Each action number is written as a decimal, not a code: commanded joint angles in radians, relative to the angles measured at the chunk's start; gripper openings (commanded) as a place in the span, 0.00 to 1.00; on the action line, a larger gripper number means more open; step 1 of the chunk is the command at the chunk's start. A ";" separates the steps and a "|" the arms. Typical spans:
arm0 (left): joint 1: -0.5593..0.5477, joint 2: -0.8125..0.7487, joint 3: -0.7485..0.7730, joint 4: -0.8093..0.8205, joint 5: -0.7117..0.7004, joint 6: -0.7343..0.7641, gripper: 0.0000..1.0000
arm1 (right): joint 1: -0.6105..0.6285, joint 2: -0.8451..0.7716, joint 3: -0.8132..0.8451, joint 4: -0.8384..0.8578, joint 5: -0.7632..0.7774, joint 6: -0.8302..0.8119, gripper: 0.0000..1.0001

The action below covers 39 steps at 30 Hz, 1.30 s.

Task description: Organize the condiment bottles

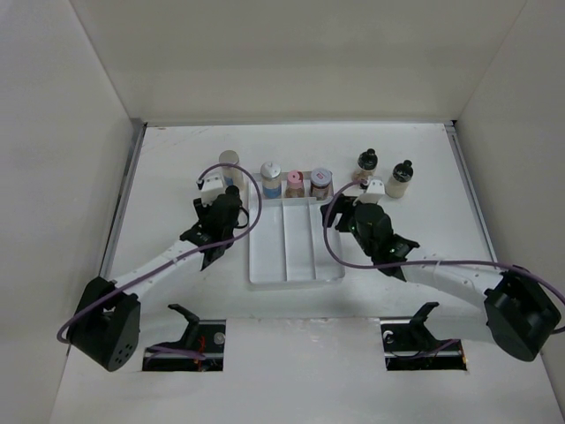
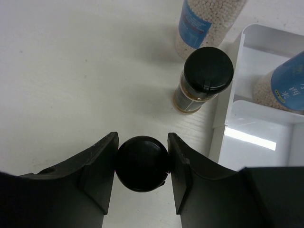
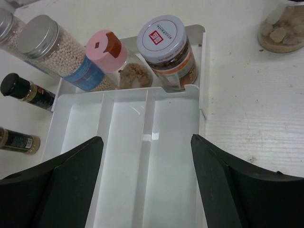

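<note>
Our left gripper (image 2: 142, 144) pinched a black-capped bottle (image 2: 142, 166) just left of the white tray (image 2: 227, 109). We saw our right gripper (image 3: 146, 139) spread wide above that tray's compartments.

Left arm (image 1: 163, 262), right arm (image 1: 450, 278): black joint housings, white links, purple cables (image 1: 477, 262), white wrist blocks (image 1: 210, 186); matte black curved fingers (image 2: 95, 171).
</note>
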<state>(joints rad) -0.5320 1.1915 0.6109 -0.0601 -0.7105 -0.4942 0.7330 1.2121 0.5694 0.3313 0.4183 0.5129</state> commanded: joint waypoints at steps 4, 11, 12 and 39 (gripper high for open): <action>-0.074 -0.107 0.101 0.003 -0.026 0.008 0.28 | -0.022 -0.036 -0.023 0.049 0.013 0.018 0.82; -0.248 0.025 0.294 0.092 0.026 0.029 0.27 | -0.059 -0.062 -0.048 0.038 0.059 0.039 0.83; -0.266 0.061 0.315 0.124 0.040 0.032 0.27 | -0.068 -0.072 -0.054 0.037 0.069 0.044 0.83; -0.325 0.514 0.432 0.335 0.098 0.060 0.38 | -0.140 -0.092 -0.091 0.051 0.056 0.085 0.84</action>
<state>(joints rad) -0.8539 1.7187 1.0569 0.1940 -0.5919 -0.4408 0.6014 1.1152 0.4763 0.3302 0.4736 0.5926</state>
